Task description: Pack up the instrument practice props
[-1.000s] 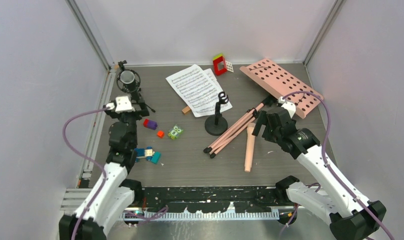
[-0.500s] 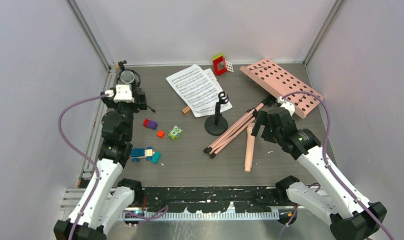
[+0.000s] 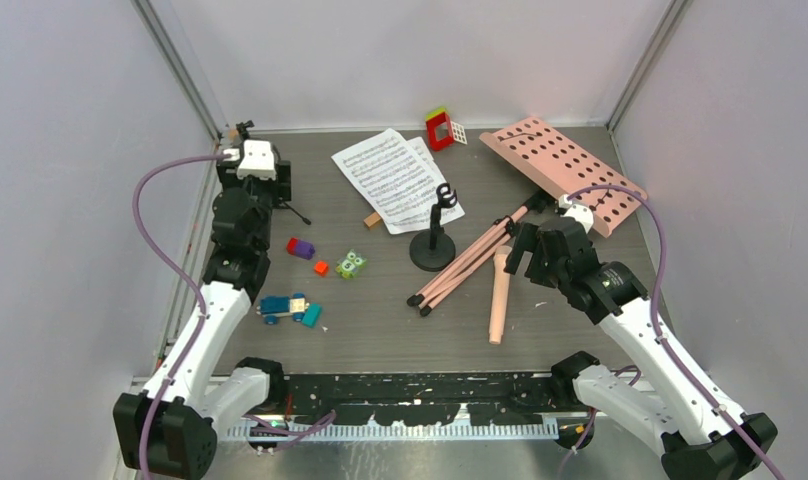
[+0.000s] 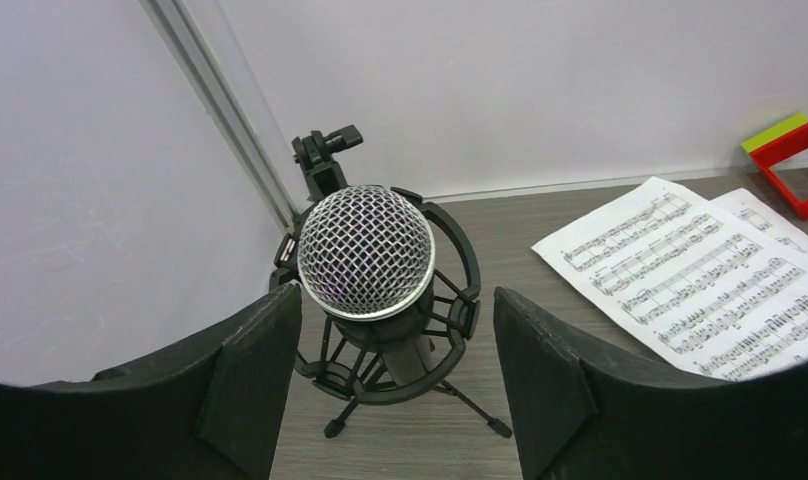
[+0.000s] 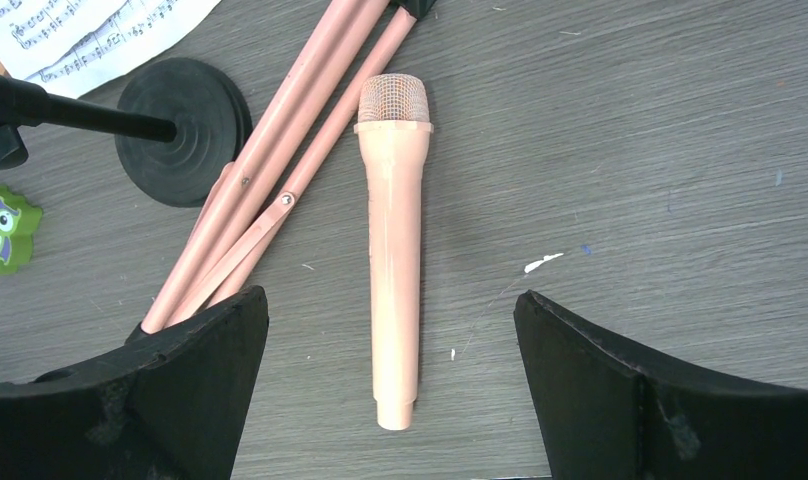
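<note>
A beige-pink microphone (image 5: 393, 230) lies flat on the table, and my right gripper (image 5: 390, 298) hovers open over it without touching it. Beside it lie the folded legs (image 5: 280, 170) of the pink music stand, whose perforated desk (image 3: 565, 172) rests at the back right. The black round-base stand (image 3: 432, 248) is upright next to the white sheet-music pages (image 3: 395, 178). In the back-left corner, my left gripper (image 4: 398, 295) is open around a silver mesh microphone (image 4: 366, 250) in a black tripod mount. Its left finger is close to the head.
Small toy blocks are scattered about: a red and yellow one (image 3: 439, 128) at the back, a purple one (image 3: 300, 247), an orange one (image 3: 321, 267), a green owl (image 3: 351, 263) and a blue car (image 3: 283, 307). Walls enclose the left, back and right sides.
My left arm has reached toward the back-left corner and now covers the silver microphone from above. Its jaws have narrowed somewhat. The right arm has hardly moved.
</note>
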